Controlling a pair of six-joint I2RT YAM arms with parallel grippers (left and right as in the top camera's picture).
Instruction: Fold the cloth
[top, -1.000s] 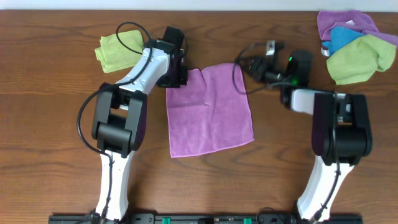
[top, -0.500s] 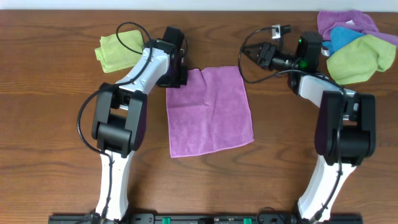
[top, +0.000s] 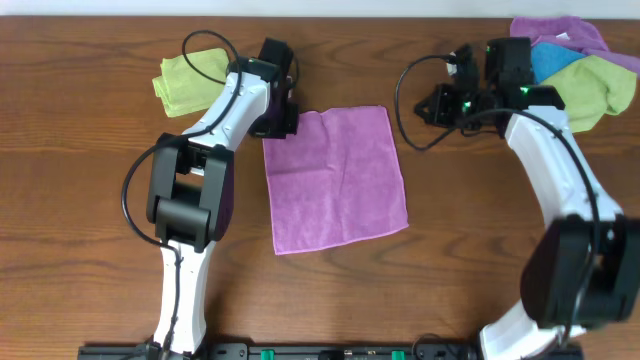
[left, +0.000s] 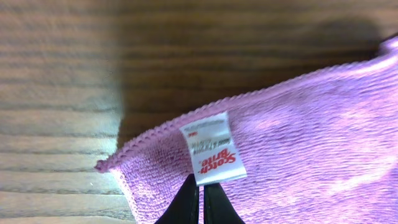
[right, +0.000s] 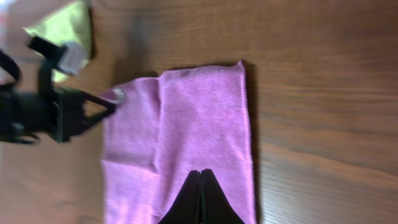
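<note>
One magenta-purple cloth (top: 335, 178) lies spread flat mid-table between the two arms, roughly square and turned slightly off the table's grain, with a few soft creases. Terry texture and a stitched hem show in the left wrist view. A white tag (left: 212, 148) with red Scotch-Brite print sits on the hem by the far-left corner, and its finer print is unreadable. That corner looks slightly raised, with shadow under it. The left gripper (top: 283, 122) is on that corner, fingers (left: 186, 200) pinched together on the cloth just below the tag. The right gripper (top: 432, 104) is clear of the cloth, off its far-right corner, fingers (right: 191, 193) clamped together with nothing between them. In its own camera it hangs above the cloth without touching. The table (top: 90, 200) is dark brown wood with visible grain, and a pale strip runs along its far edge. A lime-green cloth (top: 185, 82) sits far left beside the left arm, crossed by a black cable. Far right is a pile (top: 560, 60) of purple, blue and green cloths, touching each other, partly covered by the right arm and cut off by the frame edge. Overhead, the gripped corner and the tag are hidden under the left gripper. The right wrist view is blurred at its left side.
</note>
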